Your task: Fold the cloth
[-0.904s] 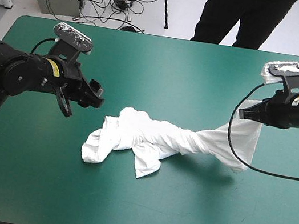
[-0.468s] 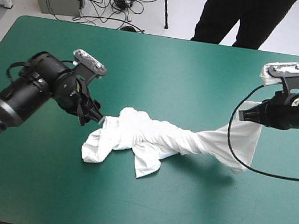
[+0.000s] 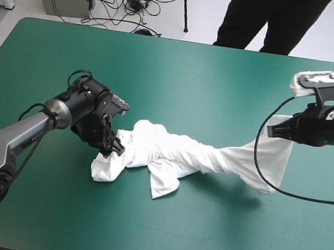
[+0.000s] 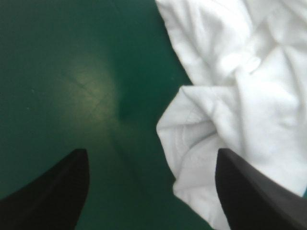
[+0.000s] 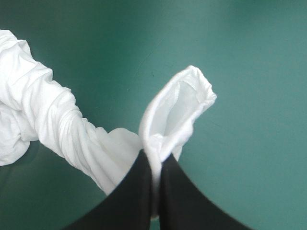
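T-shirt (image 3: 169,151): white, crumpled, lying mid-table (image 3: 196,72). The bulk is heaped a little left of centre, with one sleeve-like flap trailing toward the near edge. From the heap a twisted rope of cloth runs right and lifts off the teal-green surface.

Right gripper (image 3: 272,129): raised above the table's right side, clenched on the lifted end. In the right wrist view the black fingers (image 5: 136,191) meet in a point (image 5: 154,160) with a doubled edge of T-shirt (image 5: 177,110) pinched between them. That edge loops out ahead of the tips, and the twisted length (image 5: 53,120) falls away to one side.

Left gripper (image 3: 115,148): down at the heap's left end, released. In the left wrist view its fingers stand wide apart (image 4: 151,152), one over bare table, the other at the cloth. A rumpled fold of T-shirt (image 4: 249,96) reaches partway into the gap. Whether either finger touches the cloth cannot be told.
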Robot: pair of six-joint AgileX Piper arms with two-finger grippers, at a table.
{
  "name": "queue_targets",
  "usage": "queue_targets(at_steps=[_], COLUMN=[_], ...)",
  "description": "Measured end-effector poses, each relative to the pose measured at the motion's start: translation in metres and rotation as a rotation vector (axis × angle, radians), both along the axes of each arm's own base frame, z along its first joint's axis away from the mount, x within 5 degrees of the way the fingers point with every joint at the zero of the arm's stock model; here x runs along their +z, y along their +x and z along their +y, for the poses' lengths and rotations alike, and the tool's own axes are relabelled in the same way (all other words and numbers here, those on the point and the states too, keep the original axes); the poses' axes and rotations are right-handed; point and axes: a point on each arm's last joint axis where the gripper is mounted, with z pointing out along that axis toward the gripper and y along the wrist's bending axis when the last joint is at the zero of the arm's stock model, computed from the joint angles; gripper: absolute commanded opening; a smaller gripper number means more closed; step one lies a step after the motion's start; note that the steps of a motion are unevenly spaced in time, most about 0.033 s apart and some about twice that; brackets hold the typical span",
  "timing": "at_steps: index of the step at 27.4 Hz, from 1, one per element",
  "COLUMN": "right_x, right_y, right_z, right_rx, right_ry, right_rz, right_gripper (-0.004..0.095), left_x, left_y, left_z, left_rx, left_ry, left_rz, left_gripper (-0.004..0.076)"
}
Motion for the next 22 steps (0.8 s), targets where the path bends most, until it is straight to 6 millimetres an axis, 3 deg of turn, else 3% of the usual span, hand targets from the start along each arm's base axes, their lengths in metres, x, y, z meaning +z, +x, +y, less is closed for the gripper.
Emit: queue_targets(at_steps=[12, 15, 19, 22], right_x=[0.0, 0.0, 0.0, 0.0], right_y=[0.0, 0.0, 0.0, 0.0], right_z=[0.0, 0.0, 0.0, 0.0], right_rx=[0.0, 0.0, 0.001, 0.001], right_ry=[-0.003, -0.003, -0.002, -0.001], right_rz=[-0.001, -0.002, -0.002, -0.002], right_gripper=[-0.0017, -0.0017, -0.0017, -0.0017], left_x=[-0.031, -0.032, -0.033, -0.034], left_y=[0.013, 0.014, 0.012, 0.011], left_z=[-0.008, -0.008, -0.013, -0.014], left_rx=[-0.005, -0.014, -0.003, -0.002], left_ry=[-0.037, -0.054, -0.104, -0.122], left_rz=[0.077, 0.089, 0.119, 0.124], left_gripper=[0.0512, 0.0372, -0.0008, -0.0009])
